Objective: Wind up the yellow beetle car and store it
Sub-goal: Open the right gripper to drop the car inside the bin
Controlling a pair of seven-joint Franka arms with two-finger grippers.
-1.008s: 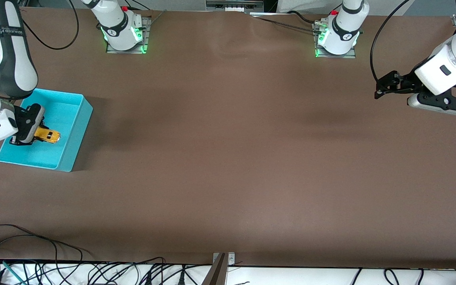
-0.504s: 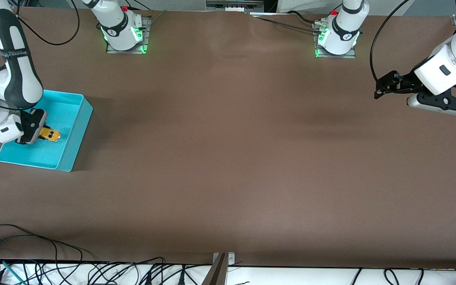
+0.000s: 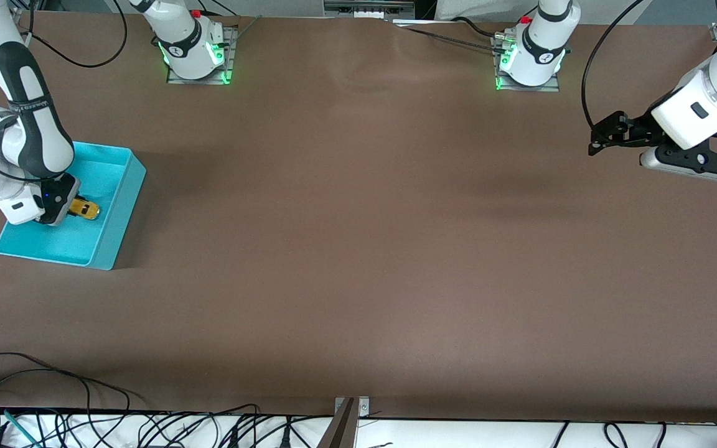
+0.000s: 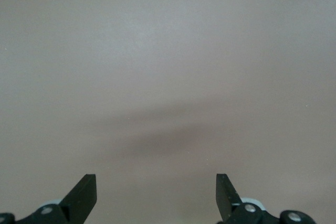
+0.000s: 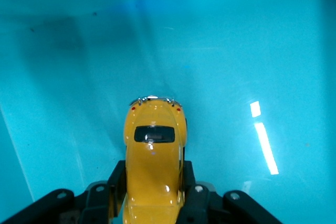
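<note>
The yellow beetle car [image 3: 85, 210] is a tiny rounded toy with dark windows. It sits low inside the turquoise bin [image 3: 119, 205] at the right arm's end of the table. My right gripper [image 3: 67, 208] is down in the bin and shut on the car. In the right wrist view the car [image 5: 154, 156] lies between my black fingers [image 5: 114, 182], which press on both of its sides over the bin's floor [image 5: 236, 51]. My left gripper [image 3: 596, 147] hangs open and empty over bare table at the left arm's end; its gripper [image 4: 156, 192] shows only brown table between the tips.
The two arm bases [image 3: 193, 46] [image 3: 529, 53] stand along the table's edge farthest from the front camera. Loose black cables [image 3: 53, 404] lie along the edge nearest that camera. A grey bracket [image 3: 346, 420] stands at the middle of that edge.
My right gripper has lowered the car deeper into the bin and shifted slightly toward the table's middle. The left arm has not moved.
</note>
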